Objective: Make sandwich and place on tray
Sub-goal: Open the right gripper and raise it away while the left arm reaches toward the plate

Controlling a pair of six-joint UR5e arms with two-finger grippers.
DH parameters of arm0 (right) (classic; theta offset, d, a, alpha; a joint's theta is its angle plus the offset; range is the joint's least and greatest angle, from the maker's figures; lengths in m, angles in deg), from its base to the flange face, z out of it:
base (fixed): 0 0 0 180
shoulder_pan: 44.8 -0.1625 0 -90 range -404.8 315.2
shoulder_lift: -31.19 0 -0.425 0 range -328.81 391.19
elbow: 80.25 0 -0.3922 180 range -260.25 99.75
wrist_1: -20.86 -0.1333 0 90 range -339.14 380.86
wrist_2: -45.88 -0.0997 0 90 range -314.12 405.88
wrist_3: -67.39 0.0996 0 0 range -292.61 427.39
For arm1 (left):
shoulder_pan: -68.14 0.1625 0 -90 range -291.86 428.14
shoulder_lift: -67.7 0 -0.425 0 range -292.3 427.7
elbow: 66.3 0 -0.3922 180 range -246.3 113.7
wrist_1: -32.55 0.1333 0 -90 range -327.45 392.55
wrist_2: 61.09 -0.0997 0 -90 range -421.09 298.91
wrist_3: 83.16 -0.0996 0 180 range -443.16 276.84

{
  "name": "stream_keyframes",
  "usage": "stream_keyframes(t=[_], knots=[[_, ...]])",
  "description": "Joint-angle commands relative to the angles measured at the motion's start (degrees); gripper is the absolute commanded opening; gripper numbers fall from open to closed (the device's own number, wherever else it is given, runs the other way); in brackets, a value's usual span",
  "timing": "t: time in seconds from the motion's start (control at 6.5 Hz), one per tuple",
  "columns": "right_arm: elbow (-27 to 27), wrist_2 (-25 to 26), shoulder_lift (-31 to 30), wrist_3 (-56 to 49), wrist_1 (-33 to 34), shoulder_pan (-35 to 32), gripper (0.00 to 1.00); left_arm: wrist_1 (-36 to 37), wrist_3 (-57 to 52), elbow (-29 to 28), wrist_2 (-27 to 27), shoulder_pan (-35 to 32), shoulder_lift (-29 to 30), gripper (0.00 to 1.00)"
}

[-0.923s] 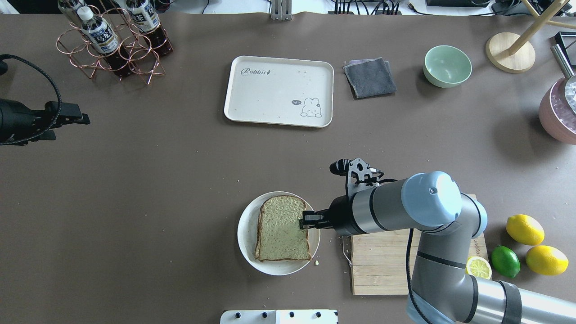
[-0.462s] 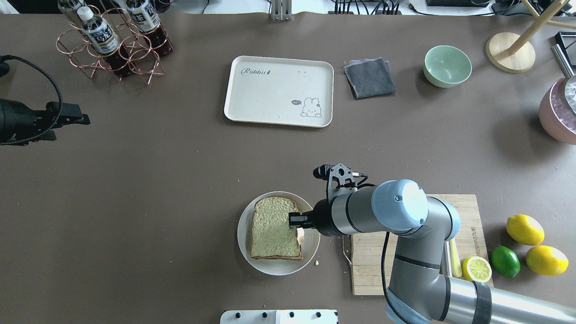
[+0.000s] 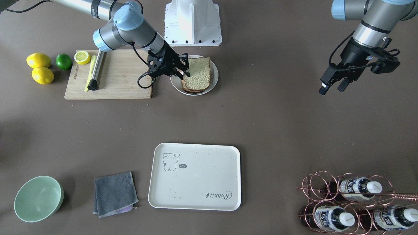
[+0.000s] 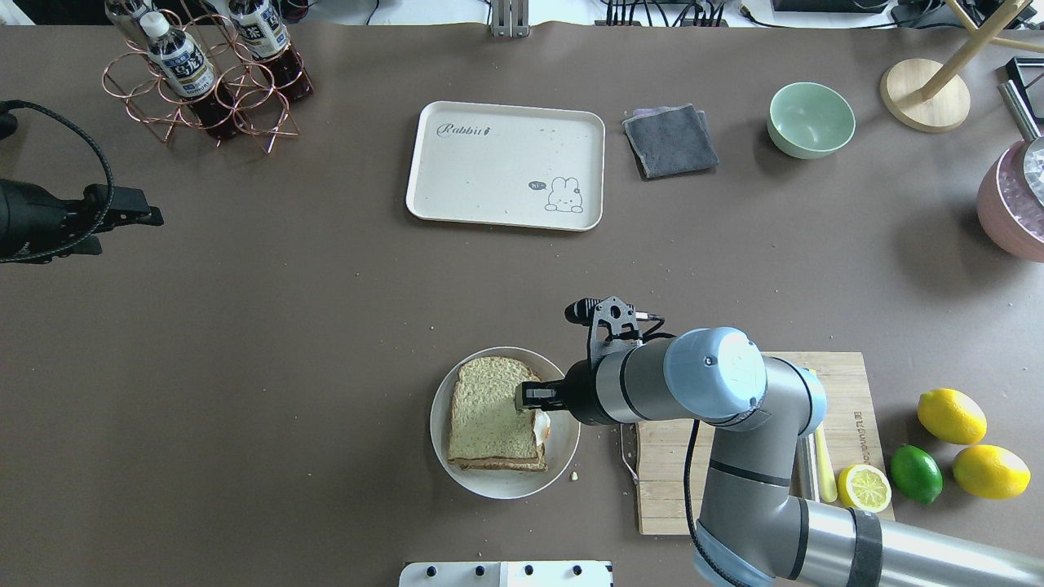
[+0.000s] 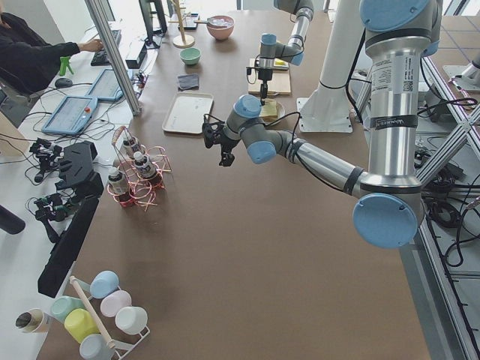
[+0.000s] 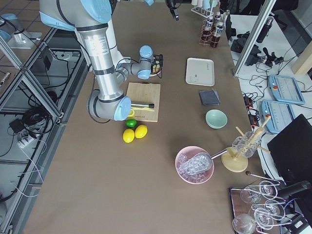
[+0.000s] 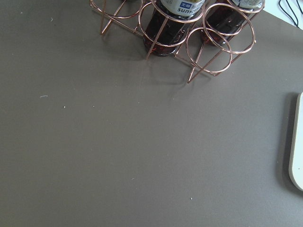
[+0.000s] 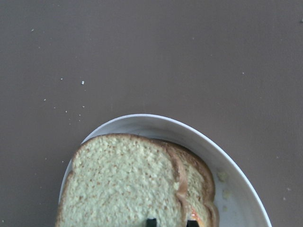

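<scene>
Right fingers (image 8: 151,222), partly open, release the sandwich (image 4: 488,412) edge.

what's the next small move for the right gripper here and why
Probably open the right gripper and lift clear. The top square slice of pale bread it is releasing already lies over the white fried egg and lower slice on the round white plate, so the sandwich looks assembled.
</scene>
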Motion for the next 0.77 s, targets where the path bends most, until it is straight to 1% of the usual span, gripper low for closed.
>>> stream_keyframes(t=[0.0,0.15,0.31,0.46,0.62], knots=[[1.17,-0.49,-0.12,0.32,0.19,-1.97,0.99,-0.09,0.00,0.07,0.06,0.00,0.08,0.97],[2.13,-4.15,-0.47,0.49,0.28,-4.60,0.99,-0.09,0.00,0.07,0.06,0.09,0.08,0.97],[4.75,-8.71,-1.17,0.49,1.84,-7.93,0.99,-0.09,0.09,0.24,0.14,0.09,0.34,0.97],[9.30,-12.06,-1.53,0.49,7.69,-10.49,0.99,-0.17,0.35,0.68,0.15,1.74,0.52,0.97],[11.96,-15.22,-1.53,0.41,12.88,-13.64,0.99,-0.17,4.44,0.42,-0.38,4.89,3.48,0.97]])
